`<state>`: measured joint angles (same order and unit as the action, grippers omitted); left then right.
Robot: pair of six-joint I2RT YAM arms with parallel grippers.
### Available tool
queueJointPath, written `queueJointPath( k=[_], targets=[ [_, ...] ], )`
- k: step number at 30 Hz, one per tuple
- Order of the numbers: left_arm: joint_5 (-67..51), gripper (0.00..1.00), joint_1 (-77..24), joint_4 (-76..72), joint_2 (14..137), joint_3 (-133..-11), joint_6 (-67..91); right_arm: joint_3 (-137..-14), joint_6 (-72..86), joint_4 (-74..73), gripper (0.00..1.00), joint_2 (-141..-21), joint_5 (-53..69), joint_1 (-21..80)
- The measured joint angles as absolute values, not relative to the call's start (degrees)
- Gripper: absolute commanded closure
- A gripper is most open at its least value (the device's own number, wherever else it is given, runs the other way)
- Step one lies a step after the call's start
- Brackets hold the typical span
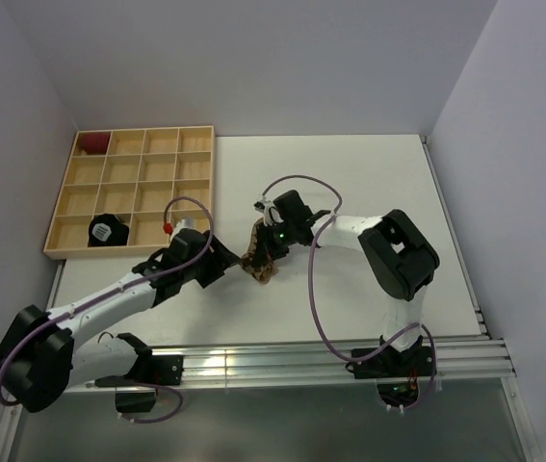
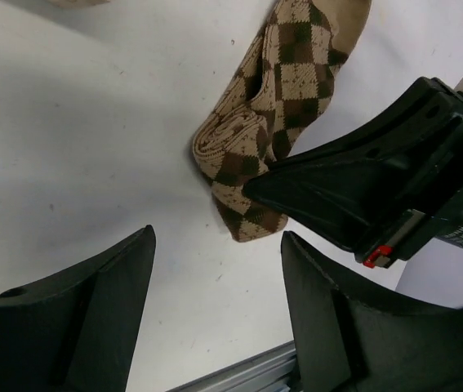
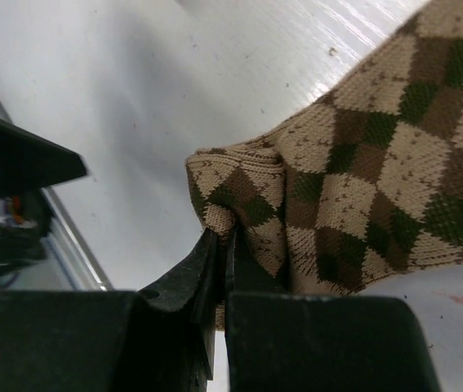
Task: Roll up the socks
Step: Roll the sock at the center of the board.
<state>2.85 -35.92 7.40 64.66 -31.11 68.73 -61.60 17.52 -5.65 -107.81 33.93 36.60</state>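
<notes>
far left, the wooden tray (image 1: pixel 162 168) is holding 1 dark red bundle (image 1: pixel 92 142) and 1 black sock (image 1: pixel 107 231), balled up in a near-row cell. the left tool (image 1: pixel 226 262) is hovering released, nothing btwn its jaws, just beside the tan argyle sock (image 1: pixel 261 260), which is lying part-rolled on the tabletop (image 1: pixel 369 183). the right tool (image 1: pixel 273 241) is clenching its folded edge. the fabric's looking soft, light and floppy, prob. wanting to unroll, so pinching thru the thick roll is looking best. 2 socks, 2 tools.

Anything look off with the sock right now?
Nothing spilled or damaged. The tan argyle fabric sock is only loosely bunched, one folded end pinched in the right gripper, the rest trailing unrolled. The left gripper stands open beside it, not touching.
</notes>
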Motion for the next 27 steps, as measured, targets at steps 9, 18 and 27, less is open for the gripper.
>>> queueJointPath(
  k=[9, 18, 27],
  targets=[
    [2.48, 0.35, -36.34, -1.08, 76.16, -31.27, 71.24, -60.07, 30.15, -0.89, 1.00, -110.32, 40.97, 32.38],
    [2.76, 0.35, -36.32, -8.64, 83.90, -31.94, 75.53, -57.71, 35.75, 5.21, 1.00, -111.28, 43.40, 31.86],
    [4.38, 0.41, -36.32, -13.32, 85.43, -32.03, 76.31, -57.71, 36.56, 6.44, 1.00, -111.92, 44.25, 31.81]
  ],
)
